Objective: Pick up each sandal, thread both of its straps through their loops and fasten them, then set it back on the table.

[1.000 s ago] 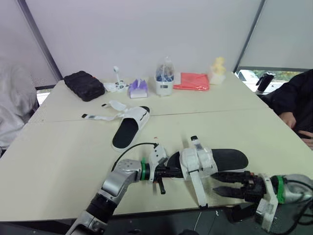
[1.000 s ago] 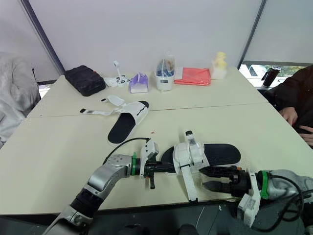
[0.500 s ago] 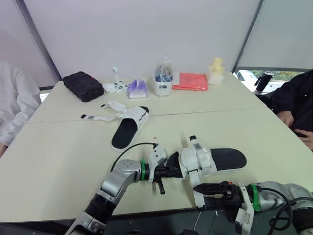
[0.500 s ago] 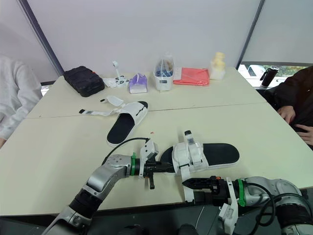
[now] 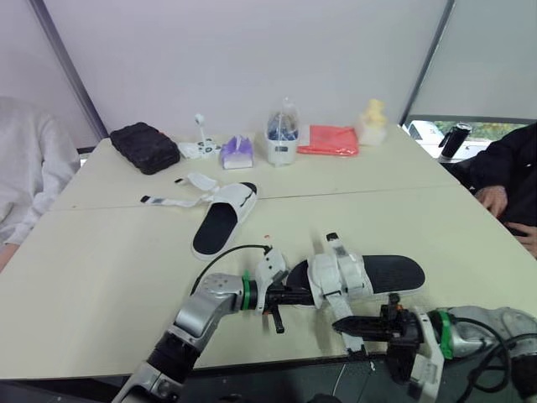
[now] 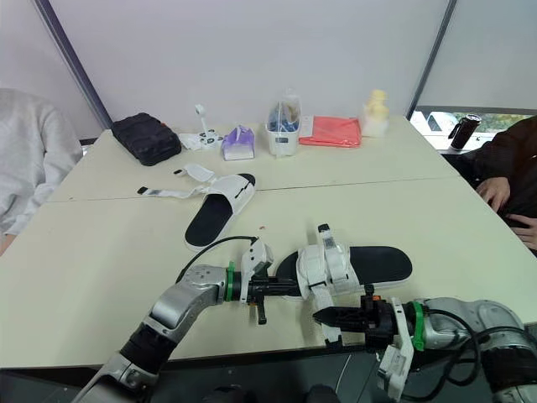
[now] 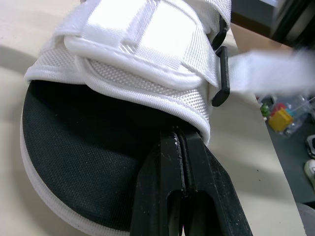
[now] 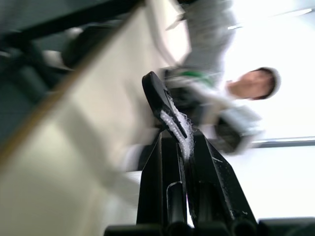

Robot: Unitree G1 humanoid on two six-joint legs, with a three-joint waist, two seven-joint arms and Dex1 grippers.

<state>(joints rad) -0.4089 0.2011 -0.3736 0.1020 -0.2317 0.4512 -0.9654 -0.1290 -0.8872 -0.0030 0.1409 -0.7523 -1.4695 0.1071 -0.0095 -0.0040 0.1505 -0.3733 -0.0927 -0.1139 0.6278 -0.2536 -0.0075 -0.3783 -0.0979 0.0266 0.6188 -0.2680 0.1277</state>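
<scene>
Sandal (image 5: 369, 273) near the surface's (image 5: 101, 285) front edge is pinched at its strapped end by the closed left pincer (image 5: 302, 295), the right pincer (image 5: 340, 323) clamped on 1 loose strap (image 8: 178, 127) — keep it taut through its black loop (image 7: 221, 73), then fold it back squarely.

No text, brand, number or sign can be read anywhere. The near sandal (image 5: 382, 273) has a grey patch on its raised strap (image 5: 336, 246), below the black end tab, but no letters come clear on it (far too small). Its hanging strap (image 8: 155, 91) shows bare hook fabric and a plain black tip. The white container (image 5: 283, 147) far across the bench (image 5: 101, 252) has a dark front mark that is likewise illegible.
</scene>
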